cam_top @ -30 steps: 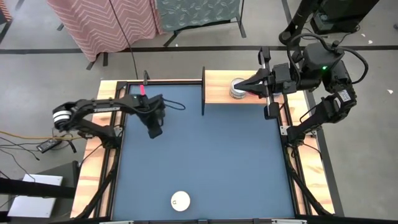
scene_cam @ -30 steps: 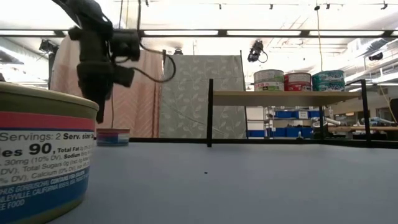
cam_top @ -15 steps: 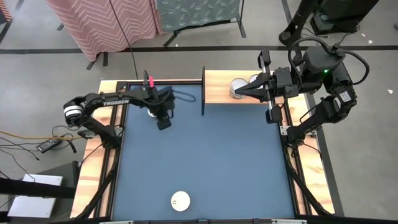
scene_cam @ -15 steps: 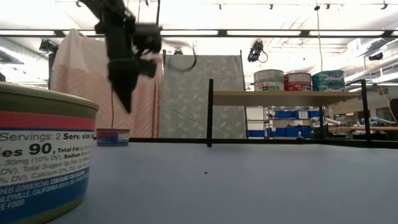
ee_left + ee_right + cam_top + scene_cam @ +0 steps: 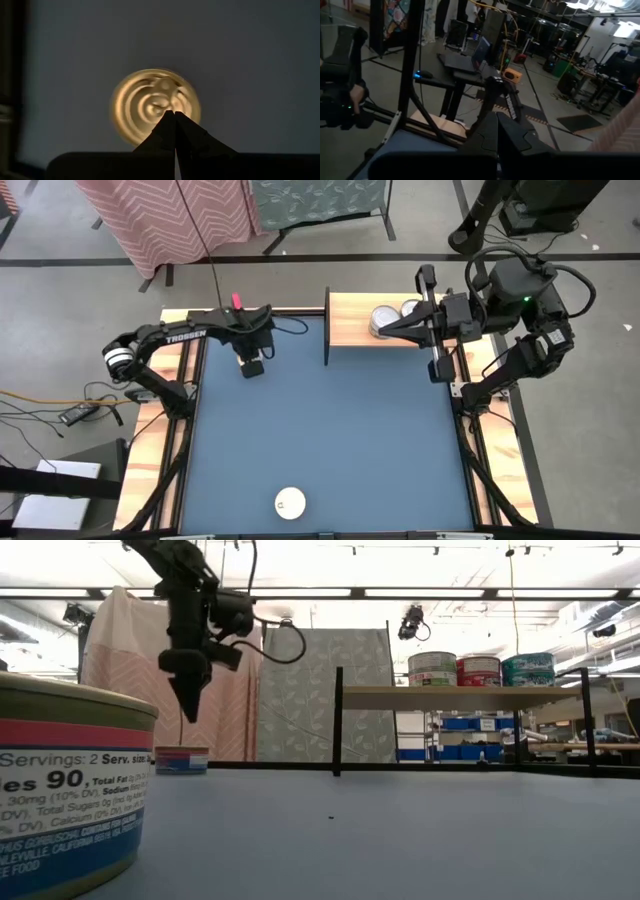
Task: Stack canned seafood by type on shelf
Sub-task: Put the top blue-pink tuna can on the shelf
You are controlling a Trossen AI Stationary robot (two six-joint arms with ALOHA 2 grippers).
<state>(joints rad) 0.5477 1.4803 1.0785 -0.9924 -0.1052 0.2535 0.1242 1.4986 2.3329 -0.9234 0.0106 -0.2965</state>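
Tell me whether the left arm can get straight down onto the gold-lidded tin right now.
Probably yes. The left tool hangs shut directly above the gold-lidded tin, with only bare blue table around the tin and nothing between them. It would need to open before it could grip the tin.

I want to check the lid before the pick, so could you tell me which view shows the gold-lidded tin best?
The left wrist view: the gold-lidded tin fills its centre, rings clear, under the shut left pincer. The high view hides it beneath that arm. The low view shows only its side label. The right wrist view misses it.
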